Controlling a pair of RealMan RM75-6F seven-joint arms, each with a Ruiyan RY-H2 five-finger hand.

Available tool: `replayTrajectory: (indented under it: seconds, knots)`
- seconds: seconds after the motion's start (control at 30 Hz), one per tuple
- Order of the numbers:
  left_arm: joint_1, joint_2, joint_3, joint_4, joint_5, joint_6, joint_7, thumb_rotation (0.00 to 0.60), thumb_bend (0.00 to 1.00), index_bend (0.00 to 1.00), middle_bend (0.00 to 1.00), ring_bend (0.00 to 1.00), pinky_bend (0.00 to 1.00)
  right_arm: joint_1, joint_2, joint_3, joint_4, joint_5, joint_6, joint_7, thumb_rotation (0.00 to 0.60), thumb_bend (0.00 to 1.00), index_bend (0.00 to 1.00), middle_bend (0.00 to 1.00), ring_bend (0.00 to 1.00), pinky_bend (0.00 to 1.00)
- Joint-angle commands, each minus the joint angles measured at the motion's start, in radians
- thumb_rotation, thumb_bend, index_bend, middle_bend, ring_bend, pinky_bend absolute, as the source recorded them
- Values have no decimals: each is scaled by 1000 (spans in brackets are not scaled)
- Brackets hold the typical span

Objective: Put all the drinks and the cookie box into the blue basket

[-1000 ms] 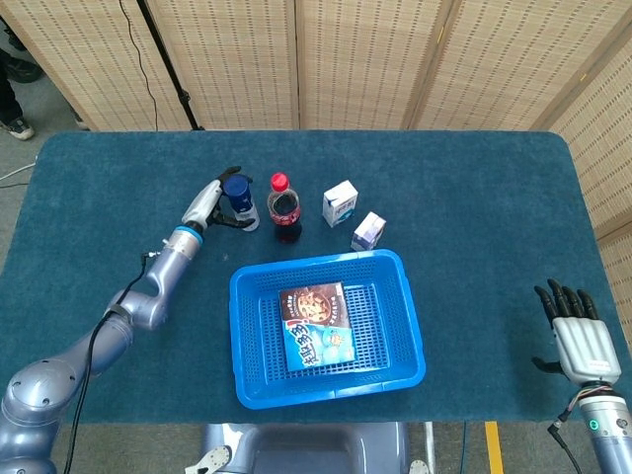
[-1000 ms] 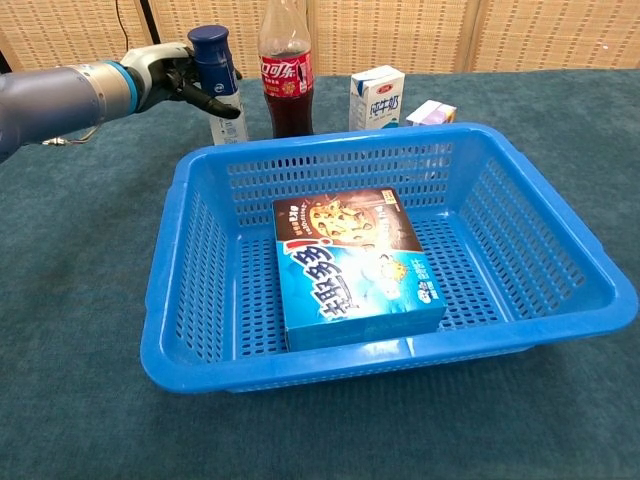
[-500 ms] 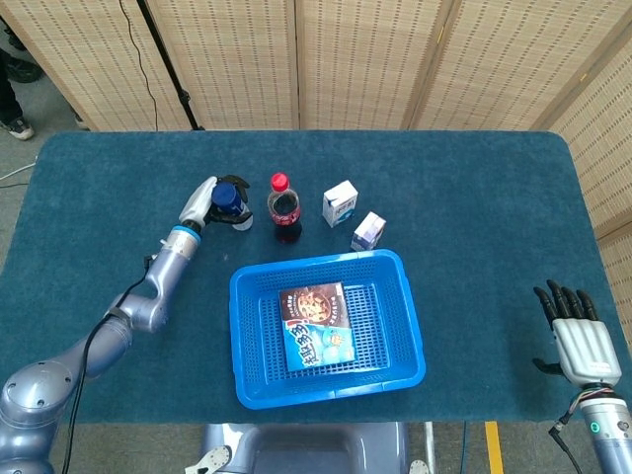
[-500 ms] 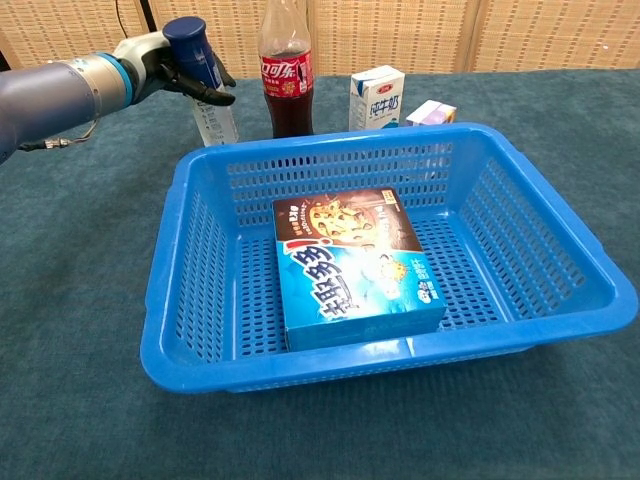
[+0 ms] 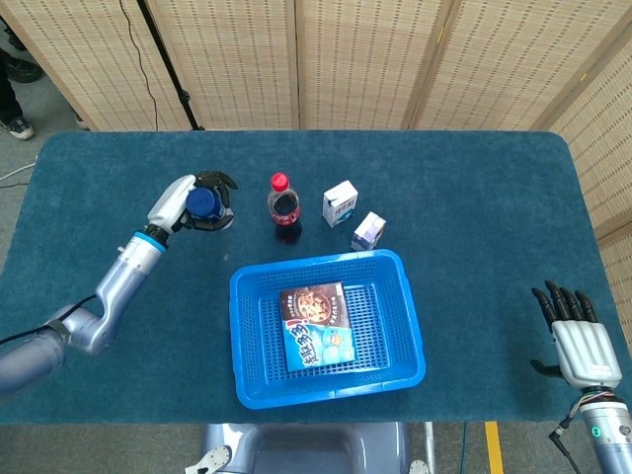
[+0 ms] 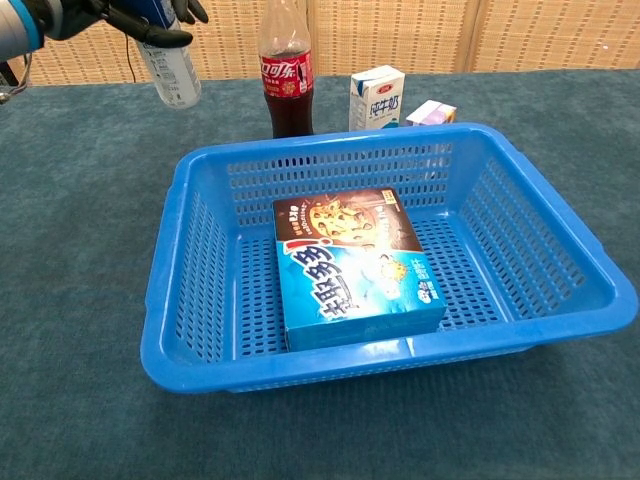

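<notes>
The clear plastic water bottle with the dark blue cap (image 6: 172,62) is up in the air, to the left of the blue plastic basket with holes in its sides (image 5: 400,306) and a bit behind it. The left hand (image 5: 188,204) holds it round the middle, with dark fingers curled round its body. The bottle hangs tilted, with its bottom leaning toward the basket.

This bottle looks thin and smooth, so it may be slippery. If it is full it will feel heavy and could swing. I think a hold round the middle is safer, and it seems to work for now. It is not likely to break, only to dent or roll.

The brown and light blue cookie box (image 5: 316,327) already lies flat inside the basket. There is room beside it for the bottle.

Just behind the basket stands the dark cola bottle with the red cap and red label (image 5: 284,211). It is tall and could tip if bumped. To its right, also behind the basket, stands a white and blue milk carton (image 5: 341,203), and a small purple and white drink carton (image 5: 368,231) sits close to the basket's back edge. These cartons look light and stiff.

The right hand (image 5: 580,340) is far to the right of the basket, with its fingers spread apart and nothing in it
</notes>
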Motion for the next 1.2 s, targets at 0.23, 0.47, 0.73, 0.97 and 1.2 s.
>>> replayTrajectory:
  seconds: [0.23,0.47,0.73,0.97,1.2]
  knots:
    - [84,217,111,-388,252,215,122,600,304,672,376,268,396,-1,4,0,-3,0,0,3,600,0,0,0,0,0]
    - [51,90,136,-338,312,224,370,600,300,671,376,268,395,-2,5,0,-5,3,2,0,600,0,0,0,0,0]
    - [-23,-58,176,-226,458,248,584,600,296,672,376,267,395,-4,4,2,-7,9,4,-7,600,0,0,0,0,0]
    - [-83,-88,187,-217,533,210,792,600,296,675,376,265,395,-5,5,5,-6,17,7,-6,600,0,0,0,0,0]
    - [-110,-91,217,-240,500,76,966,600,284,654,358,242,396,-5,6,6,-1,21,4,-2,600,0,0,0,0,0]
